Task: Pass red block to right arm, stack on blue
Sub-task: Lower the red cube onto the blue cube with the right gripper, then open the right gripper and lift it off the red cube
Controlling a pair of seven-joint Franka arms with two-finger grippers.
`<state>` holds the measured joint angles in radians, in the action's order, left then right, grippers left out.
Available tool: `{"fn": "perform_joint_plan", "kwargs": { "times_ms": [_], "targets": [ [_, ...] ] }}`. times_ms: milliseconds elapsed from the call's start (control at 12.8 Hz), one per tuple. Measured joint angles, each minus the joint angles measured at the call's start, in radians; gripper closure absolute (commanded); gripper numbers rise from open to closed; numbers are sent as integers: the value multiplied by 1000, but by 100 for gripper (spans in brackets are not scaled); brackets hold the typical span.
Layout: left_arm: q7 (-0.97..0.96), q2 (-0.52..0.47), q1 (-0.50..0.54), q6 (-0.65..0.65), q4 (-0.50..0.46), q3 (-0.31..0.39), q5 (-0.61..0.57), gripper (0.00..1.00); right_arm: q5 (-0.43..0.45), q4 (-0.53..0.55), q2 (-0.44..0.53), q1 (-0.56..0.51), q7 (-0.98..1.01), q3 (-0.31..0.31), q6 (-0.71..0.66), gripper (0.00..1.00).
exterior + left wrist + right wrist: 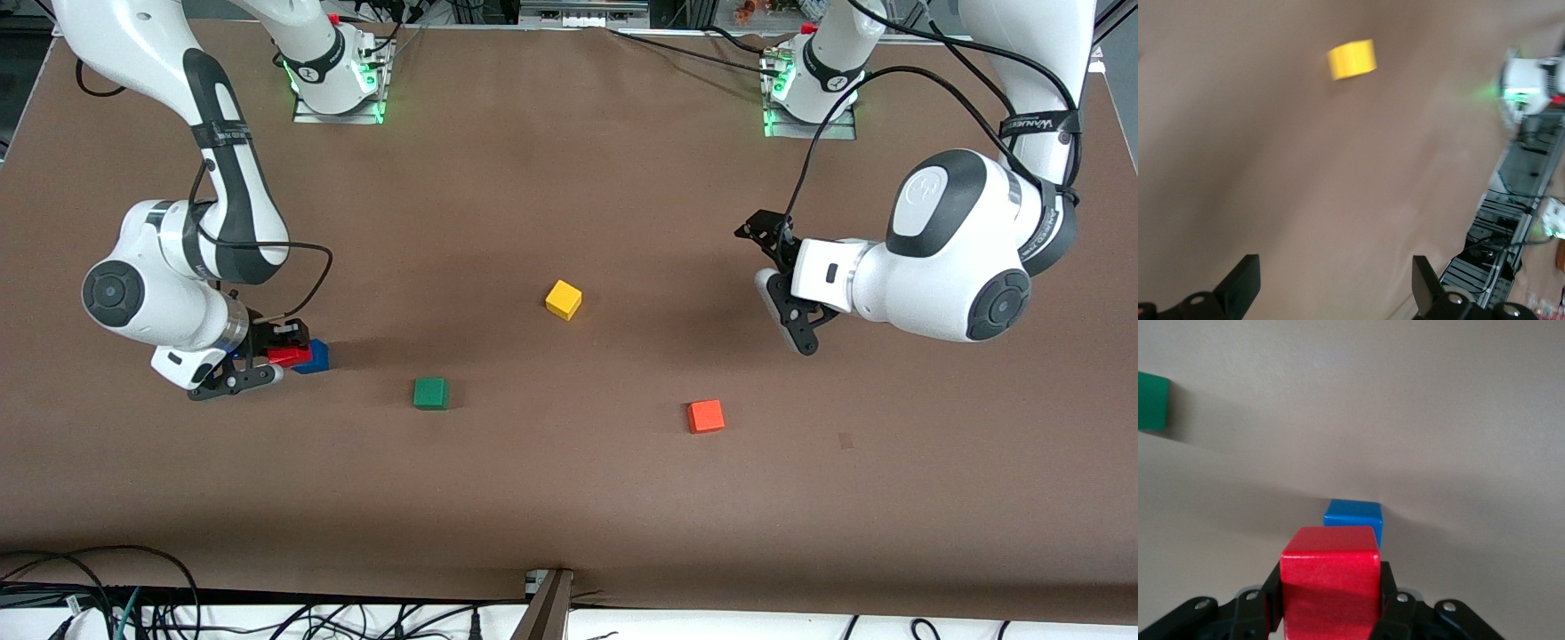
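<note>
The red block (289,356) is clamped between the fingers (1271,603) of the right gripper (267,356), low over the surface (569,498) at the right arm's end. As a cube, it has no long axis; its faces are seen squared with the fingers. The blue block (315,356) rests on the surface just beside it, the two not yet stacked. The left gripper (787,284) is held in the air with its fingers spread open and empty, at the left arm's end.
</note>
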<state>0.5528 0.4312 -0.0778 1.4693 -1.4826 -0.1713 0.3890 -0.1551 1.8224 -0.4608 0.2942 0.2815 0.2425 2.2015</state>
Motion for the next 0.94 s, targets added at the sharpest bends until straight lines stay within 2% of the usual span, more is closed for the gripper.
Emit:
{"fn": "perform_joint_plan", "kwargs": {
  "times_ms": [235,391,704,939],
  "targets": [
    [-205,-15,18,-23,7,7,-147,0,7,78,9,1,0,0,117,88],
    [-304,-49,53,-43,14,13,-238,0,7,92,9,2,0,0,137,88],
    [-495,-156,69,-102,18,14,-281,0,7,120,10,2,0,0,200,88],
    [-530,-236,68,-57,17,46,-347,0,7,146,10,3,0,0,224,88]
  ]
}}
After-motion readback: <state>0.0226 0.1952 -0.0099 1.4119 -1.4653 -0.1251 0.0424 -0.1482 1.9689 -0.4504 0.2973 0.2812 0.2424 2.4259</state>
